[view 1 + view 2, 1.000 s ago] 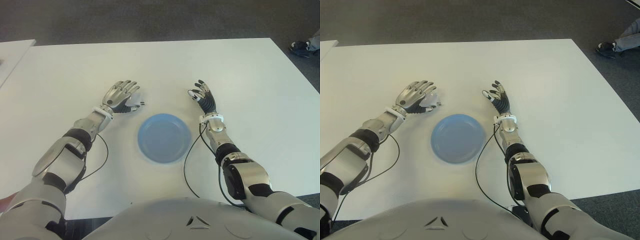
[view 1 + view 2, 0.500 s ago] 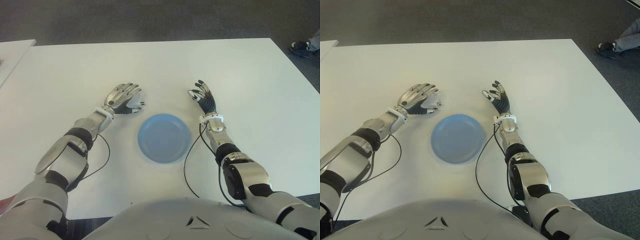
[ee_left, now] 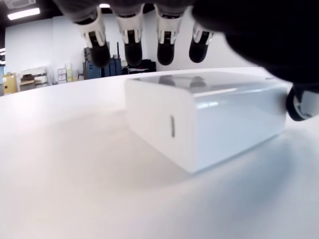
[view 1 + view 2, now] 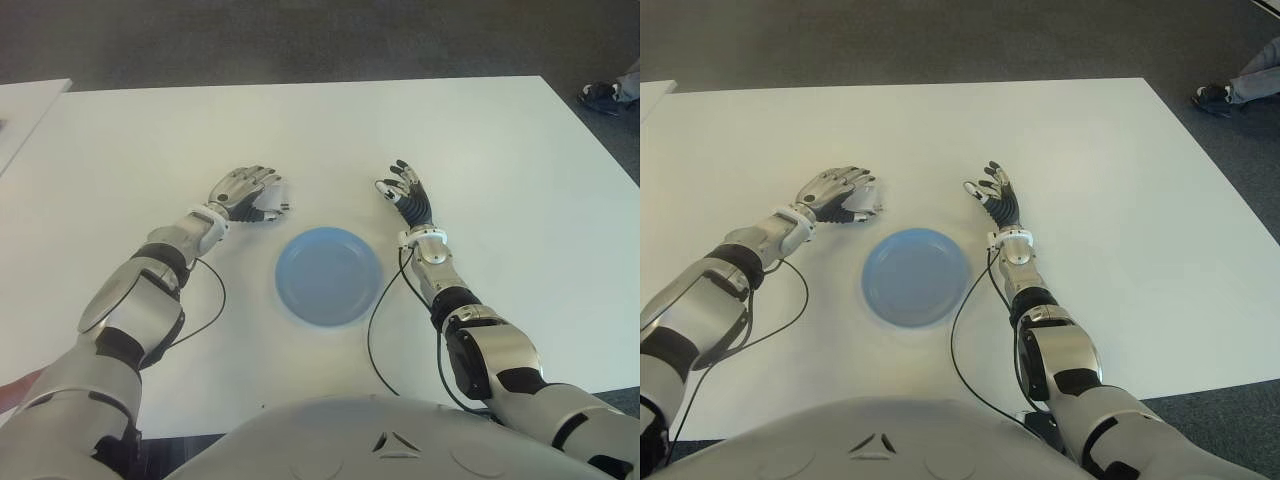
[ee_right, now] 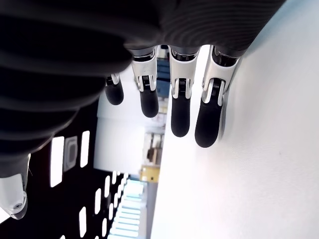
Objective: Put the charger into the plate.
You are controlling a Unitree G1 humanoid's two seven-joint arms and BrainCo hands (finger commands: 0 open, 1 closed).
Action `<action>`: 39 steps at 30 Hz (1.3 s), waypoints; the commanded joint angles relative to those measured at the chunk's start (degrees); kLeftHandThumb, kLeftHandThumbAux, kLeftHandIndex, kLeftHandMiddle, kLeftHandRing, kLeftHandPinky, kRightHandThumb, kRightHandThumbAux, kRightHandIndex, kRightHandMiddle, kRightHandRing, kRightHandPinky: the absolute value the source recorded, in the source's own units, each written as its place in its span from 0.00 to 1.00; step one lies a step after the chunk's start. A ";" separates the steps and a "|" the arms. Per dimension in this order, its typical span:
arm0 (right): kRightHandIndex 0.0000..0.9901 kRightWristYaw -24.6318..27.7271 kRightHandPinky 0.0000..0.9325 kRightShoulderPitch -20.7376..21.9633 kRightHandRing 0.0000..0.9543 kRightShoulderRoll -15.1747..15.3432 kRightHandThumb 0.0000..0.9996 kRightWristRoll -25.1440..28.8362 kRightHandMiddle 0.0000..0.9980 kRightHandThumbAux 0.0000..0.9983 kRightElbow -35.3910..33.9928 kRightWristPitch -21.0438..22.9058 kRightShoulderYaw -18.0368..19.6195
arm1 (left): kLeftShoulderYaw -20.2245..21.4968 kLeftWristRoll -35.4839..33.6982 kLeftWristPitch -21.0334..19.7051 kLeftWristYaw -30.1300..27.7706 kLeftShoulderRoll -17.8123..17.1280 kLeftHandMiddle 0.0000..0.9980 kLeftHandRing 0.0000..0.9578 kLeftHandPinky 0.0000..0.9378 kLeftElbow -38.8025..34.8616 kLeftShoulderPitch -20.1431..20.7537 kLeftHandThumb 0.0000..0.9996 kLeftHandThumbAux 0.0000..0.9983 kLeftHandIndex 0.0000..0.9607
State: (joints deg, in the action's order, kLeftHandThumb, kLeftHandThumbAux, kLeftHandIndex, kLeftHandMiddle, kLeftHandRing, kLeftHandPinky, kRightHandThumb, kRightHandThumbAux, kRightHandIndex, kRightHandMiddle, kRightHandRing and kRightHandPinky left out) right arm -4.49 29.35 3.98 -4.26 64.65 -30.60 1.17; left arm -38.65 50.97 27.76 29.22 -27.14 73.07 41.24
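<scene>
Hovering over the charger [image 3: 209, 119] at the left of the white table [image 4: 320, 130], the left hand [image 4: 245, 193] has its fingers [image 3: 130, 47] arched above the block and its thumb just beside one end; no pad plainly presses the casing, so the hand reads as open and cupped, holding nothing. The charger lies flat on the tabletop under that palm, just off the far-left side of the blue plate [image 4: 329, 275] and apart from its rim. It is a small white rectangular brick with glossy faces, softly rounded edges and a short grey mark on one end face. It looks rigid and light, and that smooth shell will probably be slippery, so a pinch across its two long sides, thumb against fingers, seems the surest hold. The plate sits empty in the middle, between the two hands. On the plate's right, the right hand [image 4: 404, 191] shows edge-on to the table with its fingers [image 5: 209, 119] extended and relaxed, gripping nothing.
</scene>
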 commanded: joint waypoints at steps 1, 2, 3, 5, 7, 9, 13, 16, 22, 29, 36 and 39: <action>0.00 1.48 0.19 -6.16 0.24 -0.69 0.09 -0.69 0.14 0.53 3.49 4.47 -0.72 | 0.23 -0.91 0.08 -2.80 0.70 0.00 0.00 0.00 1.43 0.27 0.23 0.27 0.00; 0.00 1.51 0.18 -6.19 0.24 -0.67 0.09 -0.68 0.14 0.53 3.46 4.47 -0.73 | 0.26 -1.04 0.10 -3.06 0.75 0.00 0.00 0.00 1.51 0.30 0.23 0.27 0.00; 0.00 1.53 0.18 -6.20 0.23 -0.66 0.09 -0.67 0.14 0.53 3.44 4.47 -0.73 | 0.26 -1.12 0.11 -3.20 0.77 0.00 0.00 0.00 1.55 0.32 0.23 0.28 0.00; 0.00 1.53 0.18 -6.31 0.23 -0.62 0.09 -0.73 0.14 0.53 3.36 4.41 -0.80 | 0.49 -1.53 0.18 -4.19 0.97 0.00 0.00 0.00 1.85 0.31 0.23 0.28 0.00; 0.00 1.52 0.17 -6.41 0.23 -0.57 0.09 -0.78 0.13 0.53 3.27 4.35 -0.85 | 0.67 -1.93 0.24 -5.00 1.13 0.00 0.00 0.00 2.07 0.28 0.23 0.28 0.00; 0.00 1.54 0.17 -6.48 0.23 -0.52 0.09 -0.80 0.14 0.53 3.20 4.30 -0.89 | 0.80 -2.34 0.27 -5.67 1.25 0.00 0.00 0.00 2.24 0.23 0.23 0.28 0.00; 0.00 1.73 0.17 -6.67 0.23 -0.42 0.09 -0.89 0.14 0.53 3.03 4.18 -1.03 | 1.68 -3.80 0.24 -7.88 1.72 0.00 0.00 0.00 2.93 -0.11 0.23 0.28 0.00; 0.00 1.94 0.16 -6.87 0.22 -0.34 0.09 -0.92 0.13 0.53 2.76 4.05 -1.13 | 2.43 -4.68 0.12 -9.35 1.95 0.00 0.00 0.00 3.26 -0.36 0.23 0.29 0.00; 0.00 2.09 0.18 -7.33 0.23 -0.18 0.09 -0.92 0.13 0.53 2.23 3.79 -1.23 | 3.25 -5.92 -0.05 -10.63 2.15 0.00 0.00 0.00 3.48 -0.95 0.21 0.29 0.00; 0.00 2.19 0.18 -7.75 0.24 0.03 0.09 -0.86 0.15 0.53 1.83 3.44 -1.35 | 4.86 -7.72 0.19 -12.76 2.35 0.00 0.00 0.00 3.65 -1.71 0.20 0.29 0.00; 0.00 2.44 0.18 -8.07 0.24 0.23 0.10 -0.79 0.15 0.54 1.53 3.24 -1.49 | 6.34 -9.46 0.19 -15.23 2.73 0.00 0.00 0.00 3.68 -2.23 0.20 0.30 0.00; 0.00 2.45 0.18 -8.13 0.24 0.29 0.10 -0.88 0.15 0.54 1.38 3.17 -1.58 | 6.66 -9.81 0.46 -16.00 2.81 0.00 0.00 0.00 3.71 -2.45 0.20 0.30 0.00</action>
State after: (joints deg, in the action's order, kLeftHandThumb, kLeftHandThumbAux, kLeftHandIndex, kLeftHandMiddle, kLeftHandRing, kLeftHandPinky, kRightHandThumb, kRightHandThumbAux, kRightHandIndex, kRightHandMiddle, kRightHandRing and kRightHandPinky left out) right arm -3.26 27.11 4.81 -4.40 62.43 -31.80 0.22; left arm -32.29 41.67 28.17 15.45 -25.03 75.82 41.09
